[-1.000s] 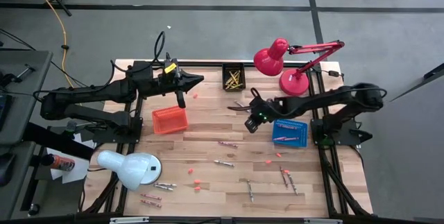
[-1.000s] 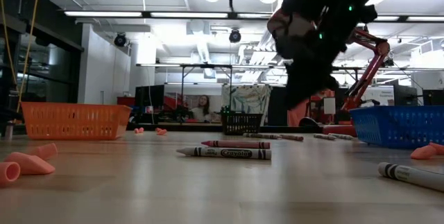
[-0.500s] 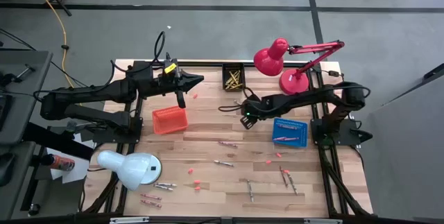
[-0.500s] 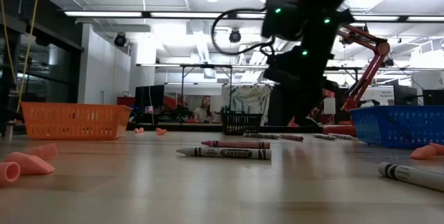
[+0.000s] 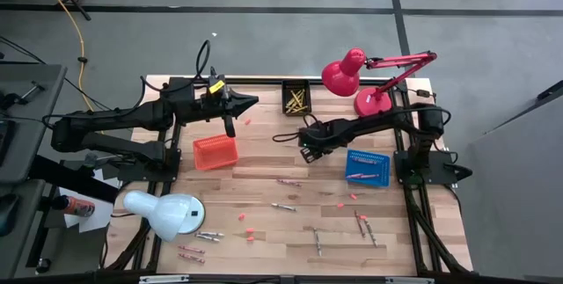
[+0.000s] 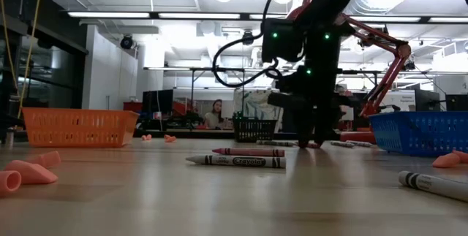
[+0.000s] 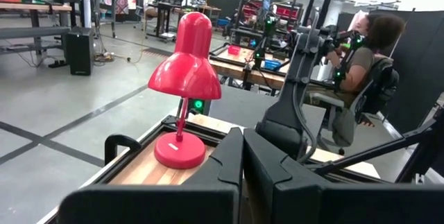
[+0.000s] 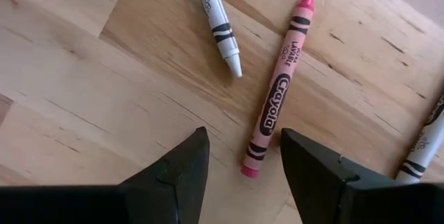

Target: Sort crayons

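Right wrist view: right hand [image 8: 239, 158] fingers apart, pink crayon [image 8: 277, 106] btwn tips.

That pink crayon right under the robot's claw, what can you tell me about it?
The pink crayon is a thin stick in a pink paper wrapper printed with black bands and the word Crayola. Its pointed tip is bare wax, and its other end is flat. It looks whole and lies flat on the wooden table, slightly angled, with its flat end nearest the right end effector, whose fingers are open just short of it. Nothing grips it. A white crayon lies close beside it, apart.
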`<state>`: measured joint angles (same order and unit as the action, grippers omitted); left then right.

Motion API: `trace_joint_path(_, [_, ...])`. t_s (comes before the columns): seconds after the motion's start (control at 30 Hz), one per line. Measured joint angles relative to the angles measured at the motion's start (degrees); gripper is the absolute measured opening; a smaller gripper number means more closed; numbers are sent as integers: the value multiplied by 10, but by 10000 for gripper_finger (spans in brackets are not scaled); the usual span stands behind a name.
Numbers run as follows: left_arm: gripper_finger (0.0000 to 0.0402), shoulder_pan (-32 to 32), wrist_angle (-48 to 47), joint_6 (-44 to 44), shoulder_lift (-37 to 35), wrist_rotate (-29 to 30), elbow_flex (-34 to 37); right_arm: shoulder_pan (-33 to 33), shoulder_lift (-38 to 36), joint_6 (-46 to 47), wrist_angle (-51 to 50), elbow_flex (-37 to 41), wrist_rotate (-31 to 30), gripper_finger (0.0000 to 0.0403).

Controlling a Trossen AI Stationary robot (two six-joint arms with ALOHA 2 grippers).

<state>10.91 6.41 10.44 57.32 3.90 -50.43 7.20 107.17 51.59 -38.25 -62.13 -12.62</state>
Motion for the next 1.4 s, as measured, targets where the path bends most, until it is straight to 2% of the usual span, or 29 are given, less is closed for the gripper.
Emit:
trace_joint_path(0.17, [0, 0, -7, 0, 0, 0, 0, 10, 5, -25, 1, 0, 21, 131])
trace_joint_path(0.37, [0, 0, -9, 0, 0, 0, 0, 10, 7, -60, -18, 1, 16, 18])
trace_joint_path(0.67, [0, 0, -10, 0, 0, 0, 0, -7, -33, -102, -75, 7, 26, 5])
trace_joint_path(0.8, [0, 0, -11, -1, -11, -3, 0, -14, -91, -120, -127, 9, 0, 3])
trace_joint_path(0.9, [0, 0, -14, -3, -27, -3, 0, -16, -153, -142, -125, 39, -7, 2])
trace_joint_path(1.03, [0, 5, -41, -20, -51, -1, 0, -16, -248, -170, -40, 91, 24, 1])
trace_joint_path(1.17, [0, 4, -73, -19, -60, 11, 0, -16, -318, -196, 124, 150, 102, 1])
trace_joint_path(1.27, [0, 4, -87, -2, -59, 12, 0, -23, -330, -219, 236, 171, 138, 1])
trace_joint_path(1.4, [0, -2, -80, -8, -38, 11, 0, -36, -316, -270, 347, 156, 142, 1])
